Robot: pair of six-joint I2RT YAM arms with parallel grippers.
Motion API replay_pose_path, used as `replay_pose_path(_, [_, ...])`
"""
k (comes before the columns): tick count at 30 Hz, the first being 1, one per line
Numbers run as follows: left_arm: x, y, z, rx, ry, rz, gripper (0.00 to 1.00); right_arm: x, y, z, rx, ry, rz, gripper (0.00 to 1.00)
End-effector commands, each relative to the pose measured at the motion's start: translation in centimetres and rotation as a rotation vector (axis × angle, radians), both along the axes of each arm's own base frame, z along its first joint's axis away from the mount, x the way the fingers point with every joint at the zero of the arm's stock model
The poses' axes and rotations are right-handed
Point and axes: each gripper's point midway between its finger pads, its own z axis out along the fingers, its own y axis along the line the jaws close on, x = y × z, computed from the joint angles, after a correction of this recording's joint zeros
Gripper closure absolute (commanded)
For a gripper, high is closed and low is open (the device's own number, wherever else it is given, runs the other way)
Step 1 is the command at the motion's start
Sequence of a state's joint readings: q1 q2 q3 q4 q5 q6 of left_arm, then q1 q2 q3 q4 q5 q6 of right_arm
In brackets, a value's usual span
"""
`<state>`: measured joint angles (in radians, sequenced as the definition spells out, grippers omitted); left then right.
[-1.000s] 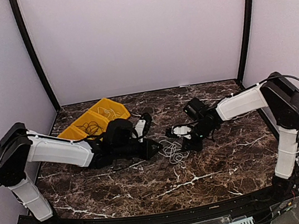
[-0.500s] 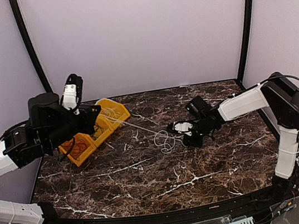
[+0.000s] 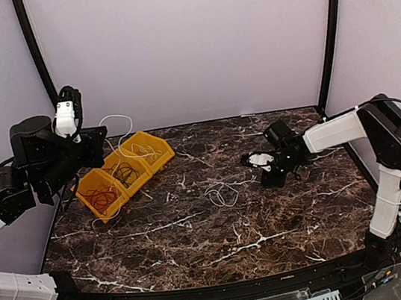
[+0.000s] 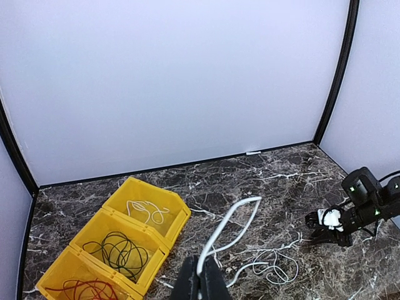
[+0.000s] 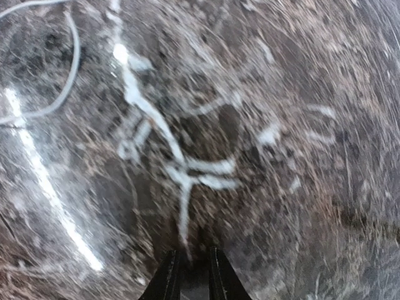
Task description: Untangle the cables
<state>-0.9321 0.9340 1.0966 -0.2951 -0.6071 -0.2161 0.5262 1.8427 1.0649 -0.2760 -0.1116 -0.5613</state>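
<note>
The left claw point(image 4: 201, 282) pinches the white cable point(image 4: 247, 201), which arches ahead of it and drops to a loose heap on the table point(image 4: 281, 187). The black cable point(image 4: 119, 250) and red cable point(image 4: 84, 289) lie in the yellow tray point(image 4: 181, 215) to its left. The right claw point(image 5: 190, 275) is slightly spread and empty.

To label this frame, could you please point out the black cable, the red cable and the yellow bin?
black cable point(image 4: 119, 252): left wrist view, middle of its coil.
red cable point(image 4: 84, 289): left wrist view, on its loops.
yellow bin point(image 4: 162, 195): left wrist view, far compartment's rim.
</note>
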Motion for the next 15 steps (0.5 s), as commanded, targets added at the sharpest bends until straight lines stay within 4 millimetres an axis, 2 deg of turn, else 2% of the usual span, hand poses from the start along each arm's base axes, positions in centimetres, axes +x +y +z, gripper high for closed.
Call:
replay_pose_path(1, [0.1,-0.2,-1.0,0.017,0.02,-0.005,1.0,-0.1,-3.5,1.3,-0.01,0.024,-0.088,0.81])
replay_pose_path(5, [0.0,-1.0,-1.1,0.008,0.03,-0.043,1.0,-0.4,-3.1,3.5,0.061,-0.001,-0.066,0.78])
replay_pose_path(11, [0.1,-1.4,-0.5,0.001,0.021,-0.055,1.0,-0.7,-2.6,5.5,0.101,-0.017,-0.049,0.74])
replay_pose_path(15, [0.4,-2.0,-0.3,0.018,0.017,-0.065,1.0,-0.8,-2.5,8.9,0.146,-0.074,-0.048,0.68])
